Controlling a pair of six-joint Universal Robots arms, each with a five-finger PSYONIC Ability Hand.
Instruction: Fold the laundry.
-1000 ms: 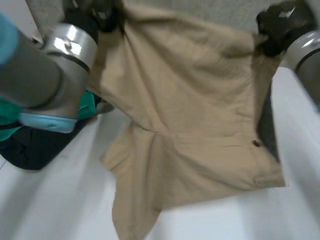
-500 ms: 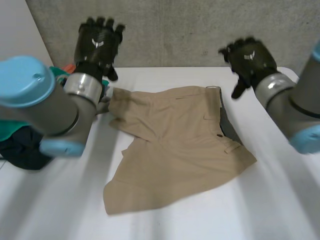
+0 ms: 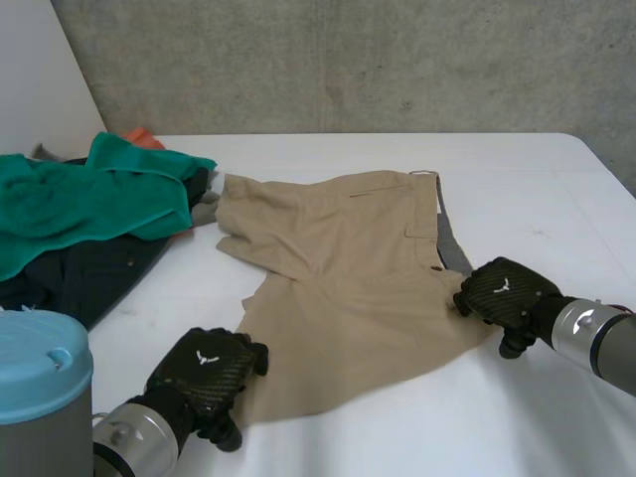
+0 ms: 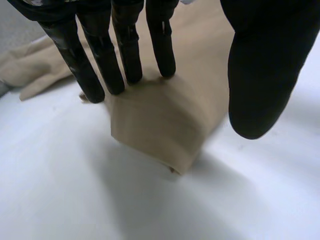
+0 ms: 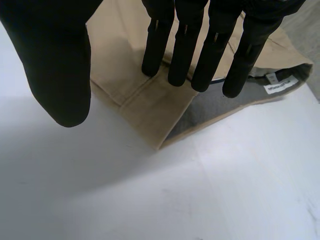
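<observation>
My left hand (image 3: 206,375) and right hand (image 3: 507,293) rest straight, spread fingers on the near corners of the flat beige cloth shorts (image 3: 348,268) on the white tabletop (image 3: 397,437).

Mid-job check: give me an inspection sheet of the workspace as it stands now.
Surface: white table, smooth.
Job's things: tan shorts spread flat, grey lining showing along the waistband.
Clutter: green cloth piled on a dark garment, orange item behind them.
Hands: left hand open, straight fingers on a leg corner; right hand open, straight fingers on a waistband corner.
Cables: nothing seen.
Surroundings: concrete wall behind the table.
</observation>
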